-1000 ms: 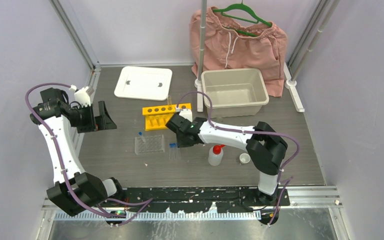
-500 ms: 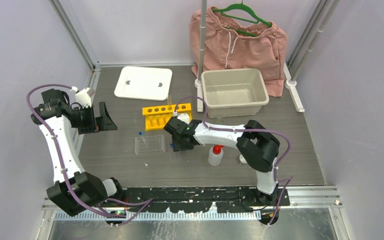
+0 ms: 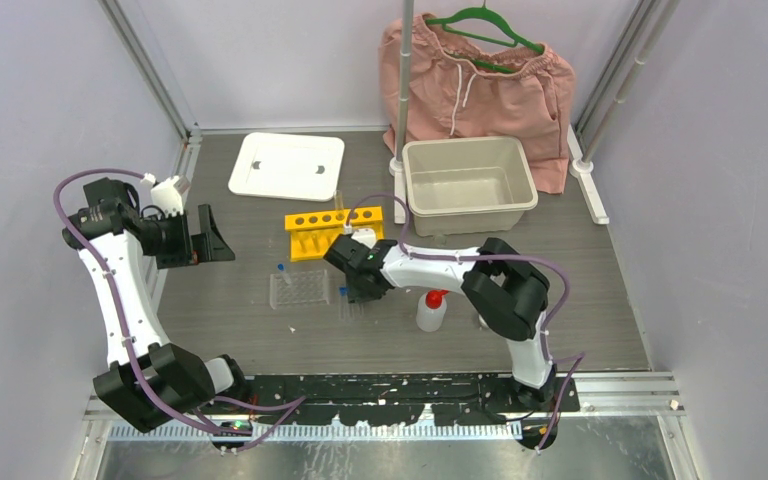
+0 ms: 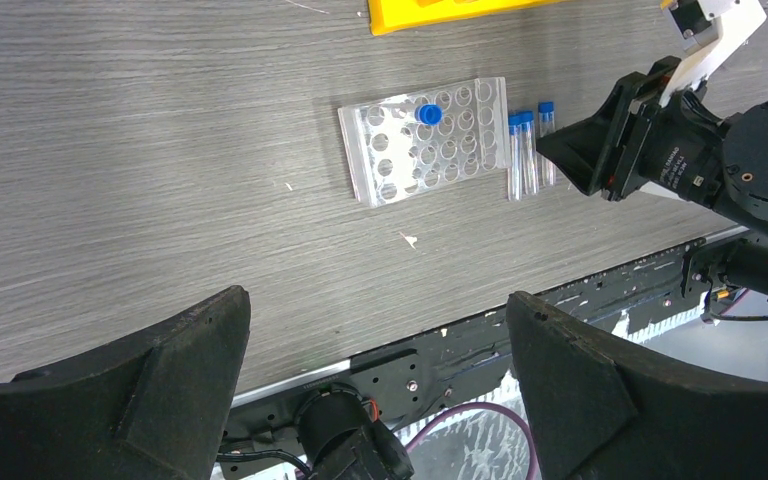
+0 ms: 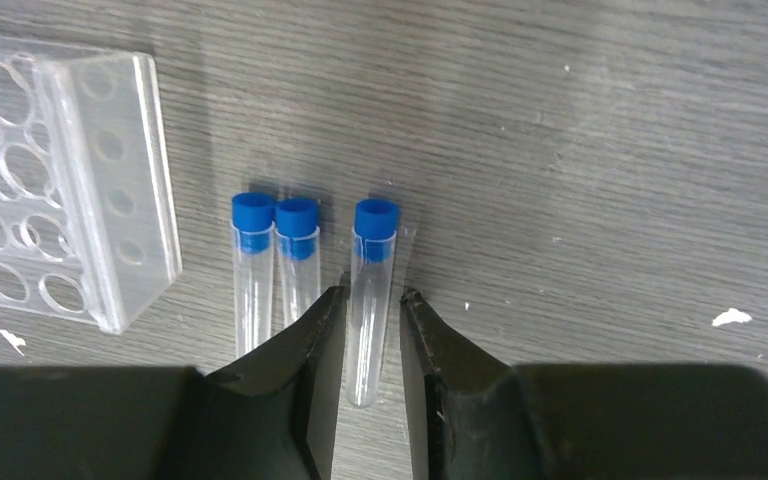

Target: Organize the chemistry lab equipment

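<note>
Three blue-capped clear tubes (image 5: 260,270) lie side by side on the table, just right of the clear rack (image 5: 70,200). My right gripper (image 5: 372,295) is low over them and open; its fingers narrowly straddle the rightmost tube (image 5: 370,300), which still lies flat. In the top view the right gripper (image 3: 355,290) sits between the clear rack (image 3: 300,288) and the white squeeze bottle (image 3: 431,310). One blue-capped tube (image 4: 427,113) stands in the clear rack. The yellow rack (image 3: 330,232) is behind. My left gripper (image 3: 215,235) is open, empty and raised at the far left.
A beige tub (image 3: 470,185) stands at the back right, and its white lid (image 3: 287,165) lies at the back left. Pink shorts (image 3: 480,80) hang behind a metal pole (image 3: 400,100). The right arm's elbow hides the spot right of the bottle.
My right gripper has moved down onto the loose tubes, and its fingers now flank the rightmost one. The left arm has barely moved.
</note>
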Robot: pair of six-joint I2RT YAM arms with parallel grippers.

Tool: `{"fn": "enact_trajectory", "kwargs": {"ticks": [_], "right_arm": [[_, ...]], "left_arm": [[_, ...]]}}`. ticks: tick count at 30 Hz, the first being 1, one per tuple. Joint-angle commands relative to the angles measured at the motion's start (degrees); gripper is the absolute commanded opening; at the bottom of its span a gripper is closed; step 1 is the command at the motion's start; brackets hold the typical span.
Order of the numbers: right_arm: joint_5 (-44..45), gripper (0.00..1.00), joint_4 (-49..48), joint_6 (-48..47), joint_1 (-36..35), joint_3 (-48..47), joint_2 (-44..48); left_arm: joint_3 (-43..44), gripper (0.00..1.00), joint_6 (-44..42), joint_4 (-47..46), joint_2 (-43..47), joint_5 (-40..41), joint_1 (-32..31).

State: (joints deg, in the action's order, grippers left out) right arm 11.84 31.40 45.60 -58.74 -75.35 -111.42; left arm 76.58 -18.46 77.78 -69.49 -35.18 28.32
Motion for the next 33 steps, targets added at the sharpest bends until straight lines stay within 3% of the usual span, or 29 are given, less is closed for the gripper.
{"fn": "enact_trajectory", "kwargs": {"ticks": [1, 4, 9, 17, 23, 27, 33], "right_arm": [[2.58, 0.32, 1.12, -0.87, 0.25, -4.22, -2.91], [4.27, 0.27, 3.55, -1.75, 0.25, -6.63, -3.61], [5.56, 0.05, 4.65, -1.78, 0.43, -7.51, 2.24], [3.71, 0.03, 1.75, -1.73, -3.21, -17.07, 11.98], [4.56, 0.01, -5.3, -1.57, -5.89, -29.42, 7.62], [3.84, 0.01, -9.08, -0.49, -7.28, -35.58, 3.69], [2.85, 0.02, -15.21, 0.86, -8.96, -35.55, 2.8]], "left_arm": [[-0.11, 0.99, -0.57, -0.58, 1.53, -2.09, 0.54], [-0.03, 0.99, -1.38, 0.22, 1.72, -3.24, 0.56], [-0.18, 0.94, -5.81, 3.63, 2.07, -7.04, 0.58], [-0.14, 0.8, -15.05, 11.38, 3.22, -19.44, 0.23], [1.15, 0.76, -15.31, 12.4, 4.09, -24.56, -3.57], [0.77, 0.71, -10.85, 8.55, 5.09, -23.39, -6.47], [0.43, 0.59, -8.41, 5.96, 4.93, -23.02, -6.72]]}}
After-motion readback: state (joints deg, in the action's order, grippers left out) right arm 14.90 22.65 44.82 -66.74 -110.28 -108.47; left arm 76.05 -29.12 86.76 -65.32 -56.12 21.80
